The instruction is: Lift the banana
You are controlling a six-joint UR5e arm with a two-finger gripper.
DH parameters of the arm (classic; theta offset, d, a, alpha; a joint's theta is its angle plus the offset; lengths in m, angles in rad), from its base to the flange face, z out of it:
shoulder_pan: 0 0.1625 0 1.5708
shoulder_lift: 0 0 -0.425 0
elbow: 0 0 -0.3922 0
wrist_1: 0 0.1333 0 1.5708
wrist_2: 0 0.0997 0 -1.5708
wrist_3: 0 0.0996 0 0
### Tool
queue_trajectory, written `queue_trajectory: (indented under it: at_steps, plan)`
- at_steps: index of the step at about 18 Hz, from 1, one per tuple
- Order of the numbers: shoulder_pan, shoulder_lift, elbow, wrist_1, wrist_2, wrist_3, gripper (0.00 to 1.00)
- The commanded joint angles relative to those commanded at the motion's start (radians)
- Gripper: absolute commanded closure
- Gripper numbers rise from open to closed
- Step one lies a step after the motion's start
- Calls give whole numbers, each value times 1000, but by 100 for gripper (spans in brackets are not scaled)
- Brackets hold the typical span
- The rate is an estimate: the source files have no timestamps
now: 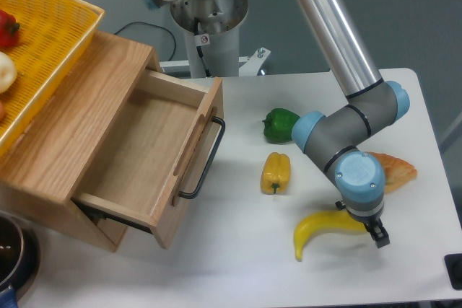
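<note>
On the white table, smooth bright yellow banana, curved, tapered ends, tool at its right end, grip state unclear.

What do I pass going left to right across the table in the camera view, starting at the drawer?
Open wooden drawer → yellow pepper → green pepper → banana, with the gripper at its right end → orange piece, partly hidden behind the arm.
</note>
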Motion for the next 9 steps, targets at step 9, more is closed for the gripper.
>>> queue_trajectory:
  at_steps: [9]
  plan:
    - [0, 6, -5, -2, 2, 2, 52]
